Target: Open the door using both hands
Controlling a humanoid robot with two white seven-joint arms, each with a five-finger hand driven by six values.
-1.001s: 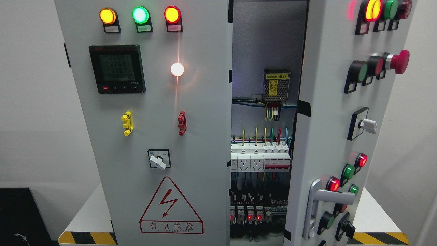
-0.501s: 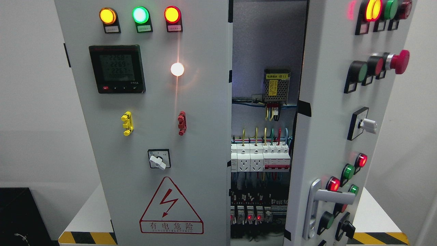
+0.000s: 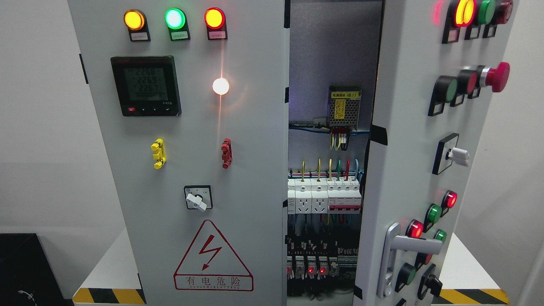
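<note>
A grey electrical cabinet fills the head view. Its left door [image 3: 191,140] faces me and sits flush, carrying four lit lamps, a digital meter [image 3: 145,86], a rotary switch [image 3: 196,198] and a red shock-warning triangle [image 3: 212,257]. The right door [image 3: 408,127] is swung out toward me, seen at an angle, with push buttons and a red mushroom stop button [image 3: 497,76]. A silver lever handle [image 3: 399,250] sits low on that door. Between the doors a gap shows the inside: a power supply [image 3: 344,107], coloured wires and breakers [image 3: 325,195]. Neither of my hands shows.
The cabinet stands on a white table [image 3: 108,263] with a yellow-and-black striped front edge [image 3: 106,295]. A black box [image 3: 21,267] sits at the lower left. White walls lie behind on both sides.
</note>
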